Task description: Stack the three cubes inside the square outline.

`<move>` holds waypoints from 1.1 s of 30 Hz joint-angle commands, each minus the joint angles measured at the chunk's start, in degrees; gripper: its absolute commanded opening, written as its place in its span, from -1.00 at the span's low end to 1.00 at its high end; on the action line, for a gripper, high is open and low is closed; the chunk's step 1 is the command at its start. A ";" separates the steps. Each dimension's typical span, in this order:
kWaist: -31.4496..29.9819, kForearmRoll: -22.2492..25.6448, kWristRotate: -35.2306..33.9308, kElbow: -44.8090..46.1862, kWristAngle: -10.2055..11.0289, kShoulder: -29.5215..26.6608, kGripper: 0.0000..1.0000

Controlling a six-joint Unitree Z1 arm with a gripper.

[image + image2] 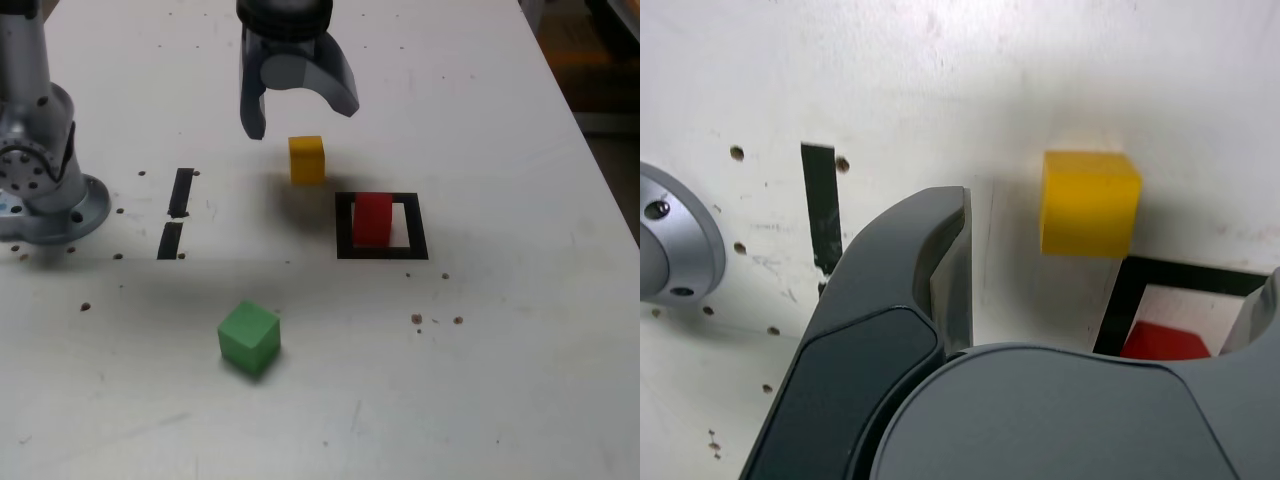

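Gripper (300,118) hangs wide open and empty over the yellow cube (307,159), likely light and rigid; pinch its flat sides.

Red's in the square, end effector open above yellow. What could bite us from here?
1. The yellow cube sits close to the square outline; a sloppy descent of the open end effector might shove it into the red cube.
2. The red cube looks off-centre in the outline, toward the exterior view's left, so a stack centred on the outline could overhang.
3. The green cube lies rotated, so it may need realigning.
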 commanded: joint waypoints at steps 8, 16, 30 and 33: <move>4.83 -3.83 5.25 1.04 -1.49 4.10 0.92; 6.93 -6.67 9.19 1.21 -4.62 8.27 0.89; 8.71 -6.95 10.17 1.26 -7.05 11.38 0.38; 9.03 -6.89 10.16 1.31 -7.47 11.56 0.02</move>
